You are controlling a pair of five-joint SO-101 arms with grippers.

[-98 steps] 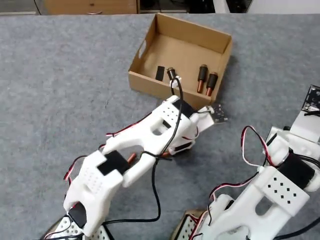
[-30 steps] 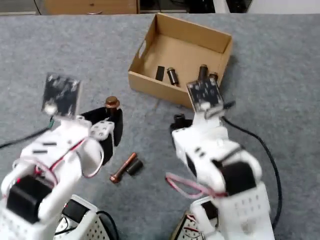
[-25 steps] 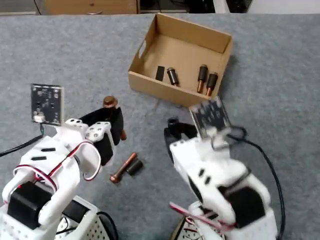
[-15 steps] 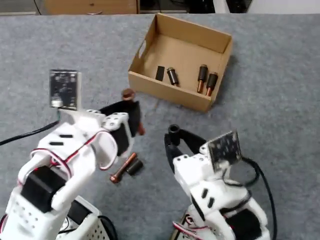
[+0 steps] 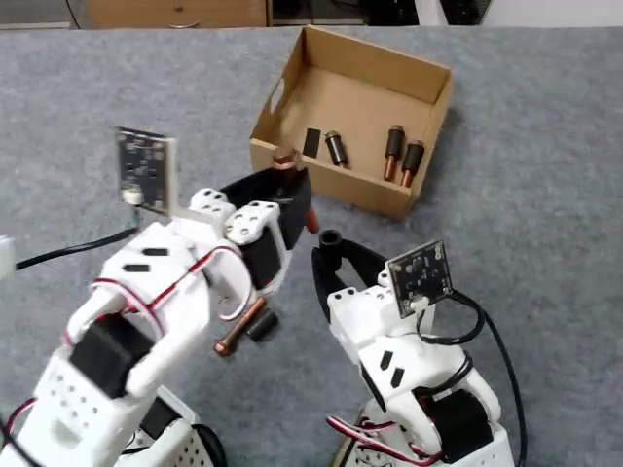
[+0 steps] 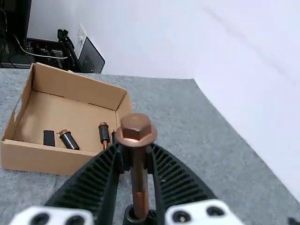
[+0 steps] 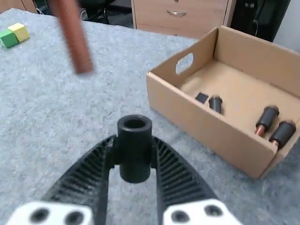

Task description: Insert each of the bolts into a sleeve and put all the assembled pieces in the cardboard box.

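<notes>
My left gripper point(image 5: 294, 199) is shut on a copper bolt point(image 5: 295, 191), head up, just in front of the cardboard box point(image 5: 292, 167). In the left wrist view the bolt point(image 6: 136, 161) stands upright between the fingers. My right gripper point(image 5: 329, 257) is shut on an upright black sleeve point(image 5: 330, 239), its open bore facing up point(image 7: 135, 147). The bolt's tip hangs close beside and above the sleeve; its shaft point(image 7: 75, 40) shows ahead in the right wrist view. The box point(image 7: 187, 112) holds three assembled pieces point(image 5: 393, 151) and one flat black piece point(image 5: 311, 142).
Another copper bolt point(image 5: 239, 327) and a black sleeve point(image 5: 261, 325) lie together on the grey mat between the two arm bases. Yellow and green blocks point(image 7: 13, 35) sit far off on the mat. Open mat lies left and right of the box.
The left gripper has carried its bolt rightward and toward the box's front wall. The right gripper with its sleeve has drawn back and left, so bolt and sleeve are now close together.
</notes>
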